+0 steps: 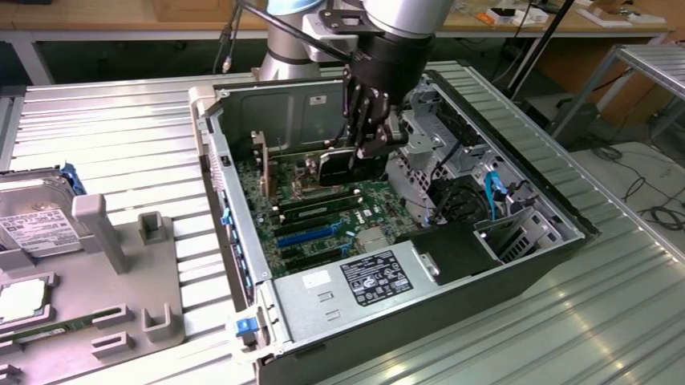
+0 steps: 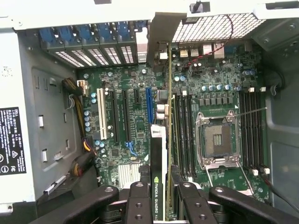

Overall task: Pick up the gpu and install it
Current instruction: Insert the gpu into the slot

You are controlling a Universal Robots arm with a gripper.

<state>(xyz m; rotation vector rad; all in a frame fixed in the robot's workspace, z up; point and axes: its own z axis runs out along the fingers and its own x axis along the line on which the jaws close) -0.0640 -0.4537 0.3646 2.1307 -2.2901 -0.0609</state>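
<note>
**Metal table (image 1: 128, 128), open case (image 1: 514, 273): gpu (image 1: 334, 167) held over the board**

A ribbed metal table in a workshop carries a case laid on its side with the panel off, so the motherboard (image 2: 126, 93) faces up and can be reached from above. At the exterior view's left a grey tray (image 1: 118, 321) holds spare parts, among them a hard drive (image 1: 32, 216), well apart from the case.

The arm reaches down into the case. The gripper (image 1: 364, 144) is clamped on the gpu, pinching its upper edge so that the card hangs on edge with its connector side toward the board, which is how a slot would take it.

In the wrist view the fingers (image 2: 138, 200) flank the gpu (image 2: 159, 158), which shows as a thin strip running the length of the board. It lies between the blue slot (image 2: 149, 105) and the memory slots (image 2: 184, 135). Its bracket (image 2: 161, 32) points at the rear wall with the slot openings, where it would have to line up.

The card is still held well above the board, and its edge has not entered a slot. Installation looks under way and unfinished, since the grip is not released.
</note>
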